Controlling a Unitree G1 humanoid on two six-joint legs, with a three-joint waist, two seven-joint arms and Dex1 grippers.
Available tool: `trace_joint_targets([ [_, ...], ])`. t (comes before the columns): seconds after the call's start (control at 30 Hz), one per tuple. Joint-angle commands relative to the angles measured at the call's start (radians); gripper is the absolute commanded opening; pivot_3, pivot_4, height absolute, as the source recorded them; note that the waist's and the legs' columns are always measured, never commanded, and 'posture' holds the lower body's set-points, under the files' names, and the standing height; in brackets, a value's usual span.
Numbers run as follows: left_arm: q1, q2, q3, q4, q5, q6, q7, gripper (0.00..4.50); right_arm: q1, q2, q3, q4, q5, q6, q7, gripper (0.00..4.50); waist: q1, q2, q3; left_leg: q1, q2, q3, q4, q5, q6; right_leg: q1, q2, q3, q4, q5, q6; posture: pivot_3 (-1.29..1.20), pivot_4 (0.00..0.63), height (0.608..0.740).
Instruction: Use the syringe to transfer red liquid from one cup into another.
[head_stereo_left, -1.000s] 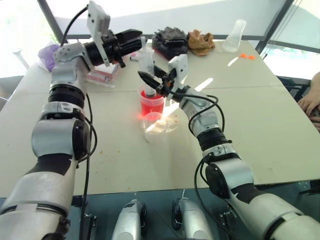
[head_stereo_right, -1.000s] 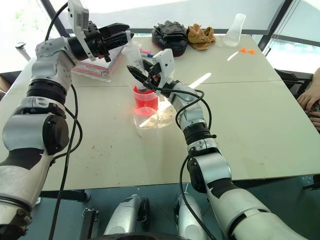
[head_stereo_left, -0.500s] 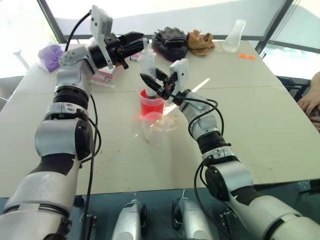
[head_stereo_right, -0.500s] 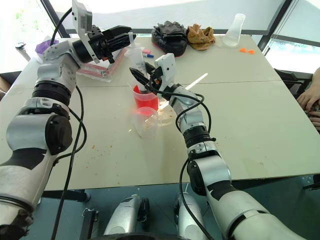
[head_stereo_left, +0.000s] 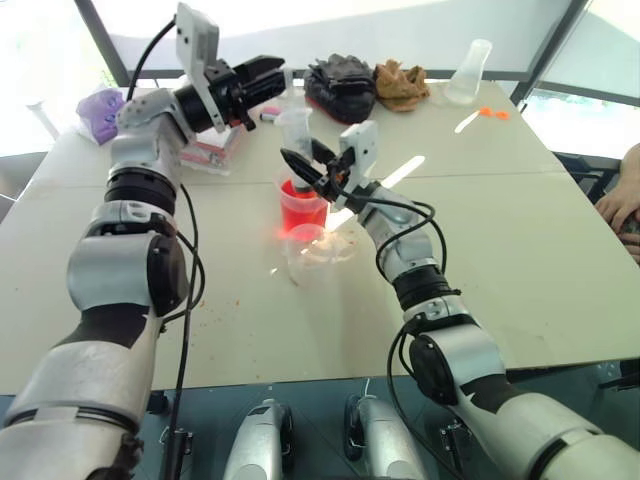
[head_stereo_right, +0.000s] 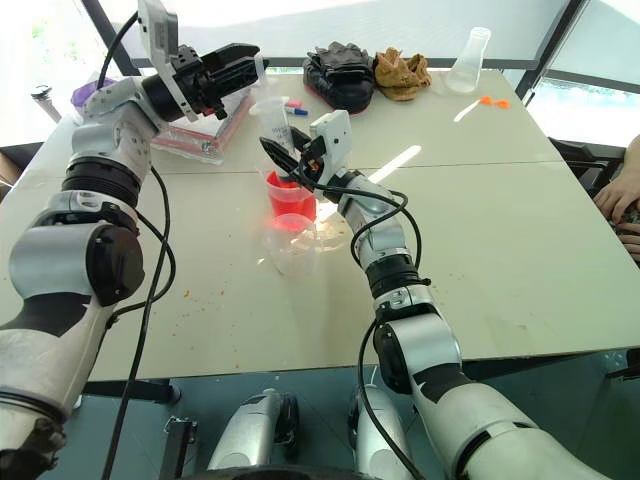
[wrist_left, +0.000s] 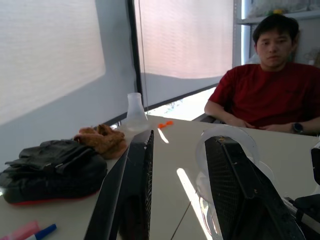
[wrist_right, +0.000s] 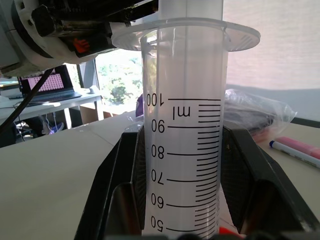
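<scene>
Syringe (wrist_right: 185, 130) stood upright in the handled beaker (head_stereo_left: 303, 208) of red liquid (head_stereo_left: 302, 214) near the table's (head_stereo_left: 520, 250) centre, its barrel clamped between the right gripper's (head_stereo_left: 300, 165) fingers. At about eleven o'clock above it the left gripper (head_stereo_left: 268, 75) hovered with fingers partly open beside the plunger top. Just beside the beaker, at six o'clock, sat the short cup (head_stereo_left: 308, 250).

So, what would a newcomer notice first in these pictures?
The beaker of red liquid glows near the middle of the table. The right gripper holds the syringe upright in it, and the left gripper is at the plunger top. An empty cup waits in front.
</scene>
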Motion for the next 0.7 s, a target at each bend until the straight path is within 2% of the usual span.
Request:
trace_joint_targets([
  [0.03, -0.128, -0.008, 0.083, -0.051, -0.088, -0.007, 0.078, 1.62, 0.020, 0.067, 0.099, -0.023, -0.030, 0.005, 0.058, 1.43, 0.000, 0.000, 0.000, 0.000, 0.000, 0.000, 0.000, 0.000, 0.000, 0.000, 0.000, 0.000, 0.000, 0.000, 0.000, 0.00, 0.150, 0.740],
  [0.17, -0.120, -0.001, 0.068, -0.057, -0.064, -0.010, 0.062, 1.62, 0.017, 0.069, 0.098, -0.024, -0.028, 0.006, 0.055, 1.43, 0.000, 0.000, 0.000, 0.000, 0.000, 0.000, 0.000, 0.000, 0.000, 0.000, 0.000, 0.000, 0.000, 0.000, 0.000, 0.00, 0.150, 0.740],
  [0.37, -0.045, 0.030, -0.032, -0.097, 0.027, -0.062, -0.027, 1.62, -0.033, 0.069, 0.056, -0.018, -0.002, 0.013, 0.029, 1.43, 0.000, 0.000, 0.000, 0.000, 0.000, 0.000, 0.000, 0.000, 0.000, 0.000, 0.000, 0.000, 0.000, 0.000, 0.000, 0.00, 0.150, 0.740],
  [0.7, 0.109, 0.152, -0.063, -0.256, 0.012, 0.077, -0.150, 1.62, -0.171, 0.020, -0.045, 0.024, 0.052, -0.007, -0.022, 1.43, -0.004, 0.000, 0.000, 0.001, 0.000, 0.000, 0.000, 0.000, -0.001, -0.001, 0.000, 0.001, 0.002, 0.000, 0.000, 0.00, 0.150, 0.740],
])
